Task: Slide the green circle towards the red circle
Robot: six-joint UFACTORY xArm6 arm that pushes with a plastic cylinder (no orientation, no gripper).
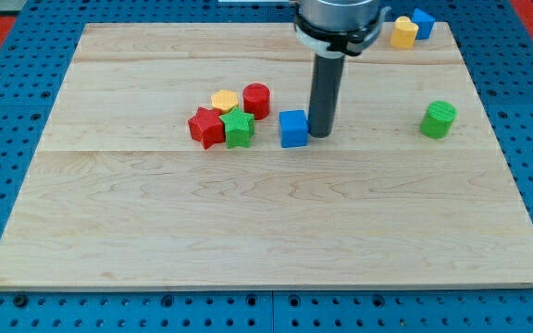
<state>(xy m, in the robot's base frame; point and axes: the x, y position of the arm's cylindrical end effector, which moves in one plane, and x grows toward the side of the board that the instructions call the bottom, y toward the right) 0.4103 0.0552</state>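
Observation:
The green circle (439,119) stands alone at the view's right on the wooden board. The red circle (256,100) stands left of centre, in a cluster with a yellow hexagon (225,100), a red star (206,127) and a green star (238,127). My tip (321,134) rests on the board just right of a blue cube (293,128), touching or nearly touching it. The tip is far left of the green circle and to the right of the red circle.
A yellow block (403,31) and a blue block (422,22) sit together at the board's top right corner. The board's edges (266,282) drop to a blue perforated base all around.

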